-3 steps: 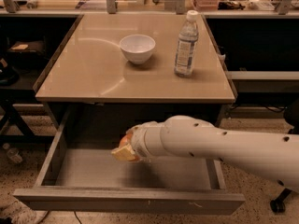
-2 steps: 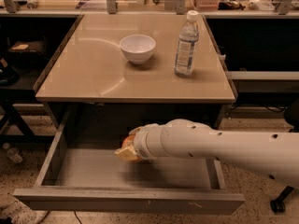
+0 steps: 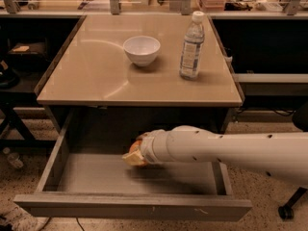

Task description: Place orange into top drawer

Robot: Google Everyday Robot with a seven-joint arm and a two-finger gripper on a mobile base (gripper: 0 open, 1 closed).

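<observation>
Orange (image 3: 140, 153) sits at the tip of the gripper (image 3: 133, 157), inside the open top drawer (image 3: 130, 207), below the worktop's front edge and a little left of its middle. It is only partly visible; a pale finger (image 3: 129, 158) lies across it and the jaws look closed around it. A shadow lies on the drawer floor underneath. The white arm (image 3: 231, 150) reaches in from the right, over the drawer's right wall. On the worktop (image 3: 91, 81) a white bowl (image 3: 141, 50) stands toward the back edge near centre. A clear water bottle (image 3: 191, 46) stands upright to the bowl's right, nearer the right edge, apart from the bowl.
</observation>
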